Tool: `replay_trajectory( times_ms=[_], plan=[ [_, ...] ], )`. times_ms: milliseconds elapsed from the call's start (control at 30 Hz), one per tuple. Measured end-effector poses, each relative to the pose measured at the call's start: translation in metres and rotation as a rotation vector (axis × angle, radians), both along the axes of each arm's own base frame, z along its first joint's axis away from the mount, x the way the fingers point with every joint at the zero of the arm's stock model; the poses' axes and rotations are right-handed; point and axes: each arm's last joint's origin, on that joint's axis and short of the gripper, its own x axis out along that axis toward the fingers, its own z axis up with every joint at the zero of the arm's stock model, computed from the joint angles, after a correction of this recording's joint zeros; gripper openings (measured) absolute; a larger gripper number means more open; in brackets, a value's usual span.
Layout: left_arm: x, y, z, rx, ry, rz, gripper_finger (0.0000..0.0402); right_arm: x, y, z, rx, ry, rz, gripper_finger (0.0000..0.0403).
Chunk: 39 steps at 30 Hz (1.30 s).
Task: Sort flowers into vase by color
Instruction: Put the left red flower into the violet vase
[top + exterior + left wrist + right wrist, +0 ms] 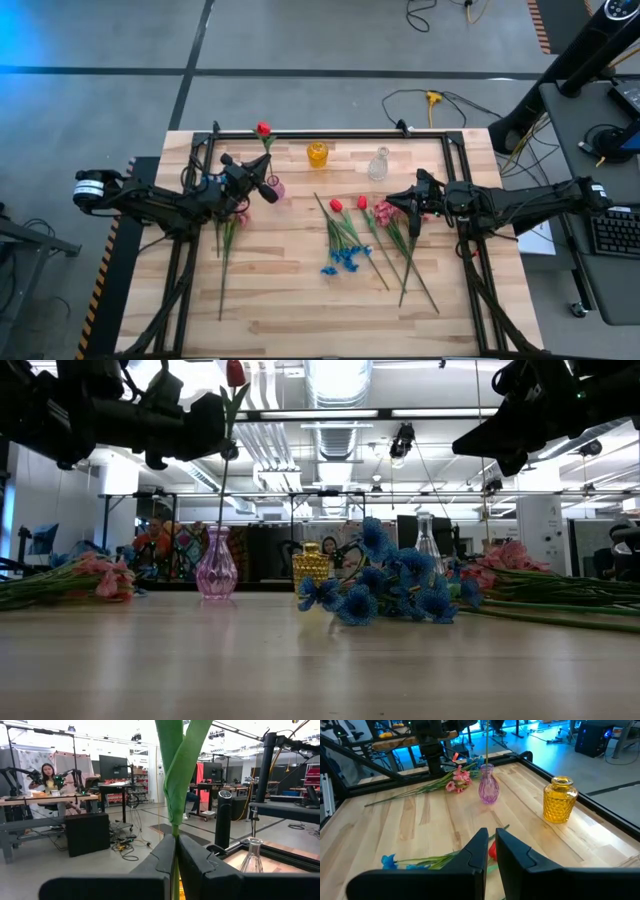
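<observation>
Though the blue flowers (385,585) lie nearest the table-level camera in a loose heap mid-table, neither arm is on them; beside them lie two red tulips (337,205) and, toward the right side, pink blooms (505,556), their stems fanned out flat; a second pink bunch (457,779) lies on the left near the pink vase (216,576). Above the right-hand pile hangs the right gripper (414,204), its fingers nearly together and holding nothing that shows. Farther back, the left gripper (176,865) is clamped on the stem of a red tulip (235,373) held upright, the stem running down into the pink vase — so the step in hand looks like seating this flower. Next the fingers must part cleanly and lift away without dragging the stem or tipping the vase; behind stand a yellow vase (317,154) and a clear vase (378,164), both without flowers.
</observation>
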Motion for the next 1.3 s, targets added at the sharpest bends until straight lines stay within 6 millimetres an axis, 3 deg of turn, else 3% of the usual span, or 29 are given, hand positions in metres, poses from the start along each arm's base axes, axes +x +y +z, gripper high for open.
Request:
replay_trajectory(
  times_ms=[1300],
  plan=[
    [-0.0019,-0.0006,-0.004,-0.005,0.002,-0.02,0.0,0.0,0.0,0.0,0.0,0.0,0.0,0.0029]
  ],
)
